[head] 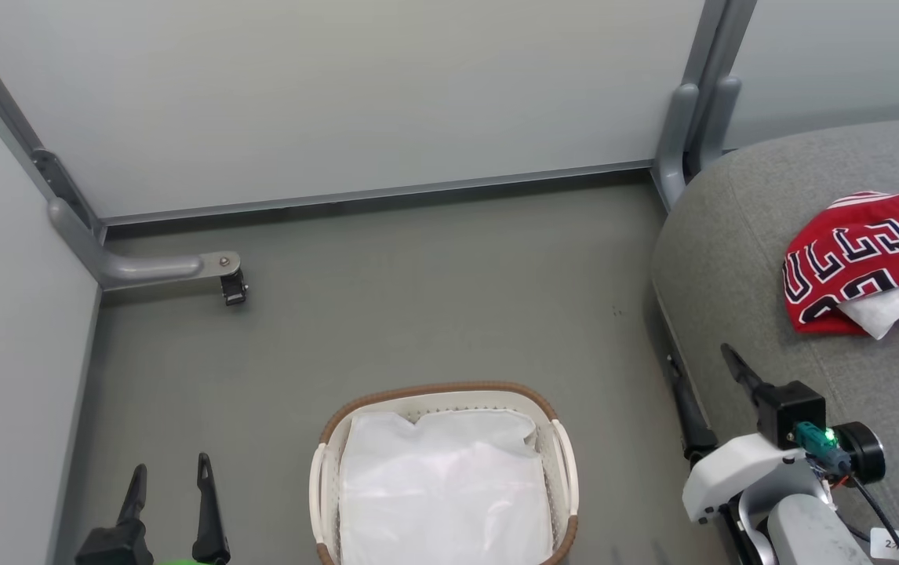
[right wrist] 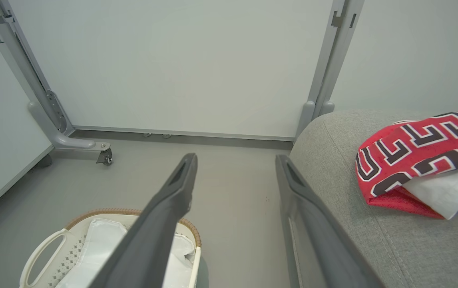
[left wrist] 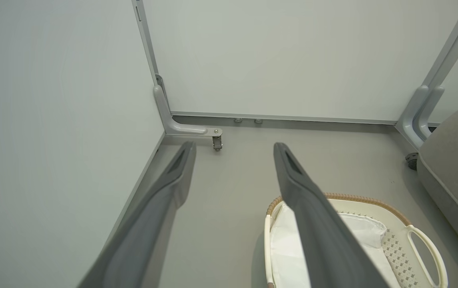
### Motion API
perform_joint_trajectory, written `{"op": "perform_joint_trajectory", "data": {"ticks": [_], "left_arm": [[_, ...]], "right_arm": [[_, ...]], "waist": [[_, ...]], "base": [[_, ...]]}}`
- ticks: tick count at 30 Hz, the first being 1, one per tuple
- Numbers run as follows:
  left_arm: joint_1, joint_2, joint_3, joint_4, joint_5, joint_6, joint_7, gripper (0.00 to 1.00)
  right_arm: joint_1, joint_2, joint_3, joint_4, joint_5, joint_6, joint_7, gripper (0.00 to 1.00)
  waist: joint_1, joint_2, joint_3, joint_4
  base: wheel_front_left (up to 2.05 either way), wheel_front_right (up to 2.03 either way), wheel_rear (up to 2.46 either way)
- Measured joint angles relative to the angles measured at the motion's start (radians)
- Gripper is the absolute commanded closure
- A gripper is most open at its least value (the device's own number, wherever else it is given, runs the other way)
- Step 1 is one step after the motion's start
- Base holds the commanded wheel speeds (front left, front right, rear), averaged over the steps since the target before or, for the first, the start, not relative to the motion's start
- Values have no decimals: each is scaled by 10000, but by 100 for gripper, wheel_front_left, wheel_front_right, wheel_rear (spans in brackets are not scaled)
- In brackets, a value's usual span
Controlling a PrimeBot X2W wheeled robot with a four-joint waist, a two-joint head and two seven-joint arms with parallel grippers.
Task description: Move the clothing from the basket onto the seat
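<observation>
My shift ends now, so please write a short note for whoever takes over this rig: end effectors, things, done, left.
Left end effector: open, empty, over the floor left of the basket.
Right end effector: open, empty, beside the seat edge.
Clothing: red lettered garment lies on the seat; the basket shows a white liner sheet.
Done: the garment is on the seat, out of the basket.
Left: probably nothing; perhaps check under the liner.

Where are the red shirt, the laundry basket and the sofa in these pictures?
red shirt (head: 865, 259): head view, on its lettered front.
laundry basket (head: 438, 387): head view, on its brown woven rim.
sofa (head: 732, 259): head view, on the bare grey cushion.
</observation>
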Motion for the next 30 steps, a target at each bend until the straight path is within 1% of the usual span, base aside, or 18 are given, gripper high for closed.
{"op": "perform_joint_trajectory", "data": {"ticks": [4, 7, 8, 14, 30], "left_arm": [[97, -2, 8, 4, -69, -12, 0, 0], [103, 0, 44, 69, -280, -104, 0, 0], [103, -6, 42, 125, -299, -105, 0, 100], [102, -77, -8, 610, -441, -105, 100, 100], [-109, -77, 144, 428, -3381, -242, 849, 100]], "right_arm": [[174, 4, -48, -236, 132, 0, 0, 0], [359, 17, -61, -270, 205, 0, 0, 0], [391, 19, -67, -217, 230, 0, 0, 100], [734, 113, -69, 251, 372, 0, 102, 100], [732, 107, -366, -198, 3490, 0, 848, 100]], "waist": [[0, 0, -62, -10], [0, 0, -81, 12], [0, 0, -86, 19], [0, 0, -91, 20], [0, 1, -103, 29]], "base": [[0, 0, 0], [0, 0, 0], [0, 0, 0], [0, 0, 0], [0, 0, 0]]}}
